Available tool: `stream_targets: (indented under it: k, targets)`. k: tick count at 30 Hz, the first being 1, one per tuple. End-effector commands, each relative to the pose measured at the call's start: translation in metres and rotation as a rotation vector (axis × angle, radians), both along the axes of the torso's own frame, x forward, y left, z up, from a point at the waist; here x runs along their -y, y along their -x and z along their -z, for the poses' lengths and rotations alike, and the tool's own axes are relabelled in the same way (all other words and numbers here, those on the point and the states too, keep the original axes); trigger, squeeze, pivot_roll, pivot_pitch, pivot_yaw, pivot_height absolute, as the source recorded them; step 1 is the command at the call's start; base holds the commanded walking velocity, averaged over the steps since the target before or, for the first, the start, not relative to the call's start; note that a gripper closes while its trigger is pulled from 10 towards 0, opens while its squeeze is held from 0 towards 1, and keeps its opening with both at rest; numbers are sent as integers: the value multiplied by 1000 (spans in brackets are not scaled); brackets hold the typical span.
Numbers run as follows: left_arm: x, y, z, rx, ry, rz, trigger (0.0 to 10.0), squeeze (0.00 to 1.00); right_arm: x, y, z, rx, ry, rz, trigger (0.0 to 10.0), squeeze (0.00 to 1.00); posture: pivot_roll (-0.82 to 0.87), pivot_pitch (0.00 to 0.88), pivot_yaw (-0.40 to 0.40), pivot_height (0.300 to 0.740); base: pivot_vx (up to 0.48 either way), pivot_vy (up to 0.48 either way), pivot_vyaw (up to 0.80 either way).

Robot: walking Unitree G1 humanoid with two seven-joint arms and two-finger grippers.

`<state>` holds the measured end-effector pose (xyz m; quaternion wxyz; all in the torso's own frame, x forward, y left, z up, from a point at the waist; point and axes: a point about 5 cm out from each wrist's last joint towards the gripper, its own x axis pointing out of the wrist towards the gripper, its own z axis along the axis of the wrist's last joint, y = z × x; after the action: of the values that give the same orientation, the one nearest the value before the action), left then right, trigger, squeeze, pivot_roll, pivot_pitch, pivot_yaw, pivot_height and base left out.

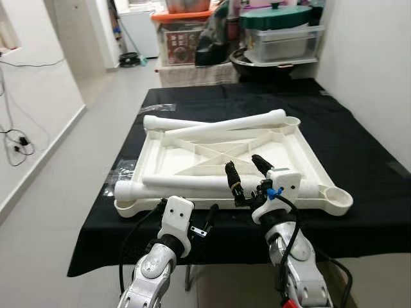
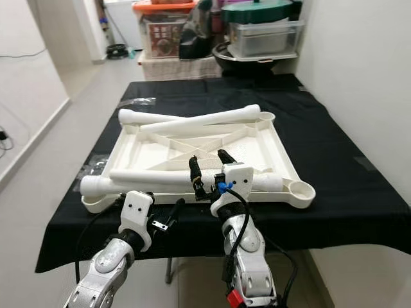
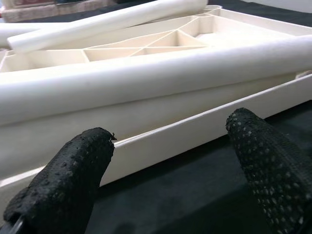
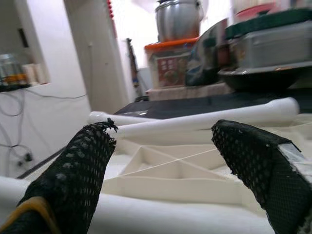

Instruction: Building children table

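Upturned tabletop (image 1: 292, 151) on black cloth (image 1: 366, 160), 4 legs (image 1: 192, 183) across it, left gripper (image 1: 209, 221) and right gripper (image 1: 247, 172) both spread

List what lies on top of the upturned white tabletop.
Four white leg tubes lie on the upturned tabletop: two along its near edge, two crossing at the far edge. The open right gripper hovers above the near tubes. The ribbing beneath the tubes is partly hidden.

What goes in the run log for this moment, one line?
stage: pre-grasp | right end effector: open over near legs | left end effector: open at tabletop near edge | holding: nothing
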<state>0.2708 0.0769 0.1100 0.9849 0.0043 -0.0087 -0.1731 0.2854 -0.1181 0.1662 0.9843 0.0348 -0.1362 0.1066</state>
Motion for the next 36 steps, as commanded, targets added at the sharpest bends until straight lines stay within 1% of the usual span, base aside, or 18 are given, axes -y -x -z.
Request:
stream_targets:
  k: [1, 3, 4, 6, 8, 9, 10, 13, 15, 19, 24, 26, 36]
  targets:
    - [-1, -1, 1, 5, -6, -7, 10000, 0, -3, 2, -6, 41, 21, 3, 10000, 0, -48, 0, 18, 740, 0, 0, -800]
    - [-1, -1, 0, 17, -4, -4, 10000, 0, 16, 1, -11, 64, 63, 152, 10000, 0, -53, 0, 22, 740, 0, 0, -800]
    - [-1, -1, 0, 17, -4, -4, 10000, 0, 16, 1, -11, 64, 63, 152, 10000, 0, -53, 0, 22, 740, 0, 0, -800]
    - [0, -2, 0, 16, -4, 0, 10000, 0, 25, -1, -4, 34, 72, 200, 10000, 0, -57, 0, 26, 740, 0, 0, -800]
    - [0, -2, 0, 18, -12, 0, 10000, 0, 17, -3, 3, -7, 55, 128, 10000, 0, -53, 0, 24, 740, 0, 0, -800]
    - [0, -2, 0, 18, -12, 0, 10000, 0, 17, -3, 3, -7, 55, 128, 10000, 0, -53, 0, 24, 740, 0, 0, -800]
    - [0, -2, -1, 19, -12, 0, 10000, 0, 11, -3, 6, -28, 51, 81, 10000, 0, -46, 0, 17, 740, 0, 0, 0]
    - [-1, -3, -1, 18, -10, -5, 10000, 0, 6, -2, 9, -37, 40, 49, 10000, 0, -46, 0, 17, 740, 0, 0, 0]
    - [-2, -2, -1, 25, -1, -13, 10000, 0, -1, 2, 15, -62, 33, 11, 10000, 0, -40, 0, 10, 740, 0, 0, 0]
    - [-2, -2, -1, 21, -5, -14, 10000, 0, -4, 5, 21, -74, 36, 19, 10000, 0, -42, 0, 12, 740, 0, 0, 0]
    - [-1, -2, 0, 19, -6, -12, 10000, 0, -2, 6, 24, -91, 36, 31, 10000, 0, -43, 0, 15, 740, 0, 0, 0]
    - [-2, -2, 0, 14, -8, -12, 10000, 0, 0, 6, 26, -95, 43, 41, 10000, 0, -48, 0, 18, 740, -251, 0, 0]
    - [-2, -3, 2, 4, -11, -11, 10000, 0, 0, 6, 31, -116, 43, 39, 10000, 0, -44, 0, 20, 740, -288, 0, 0]
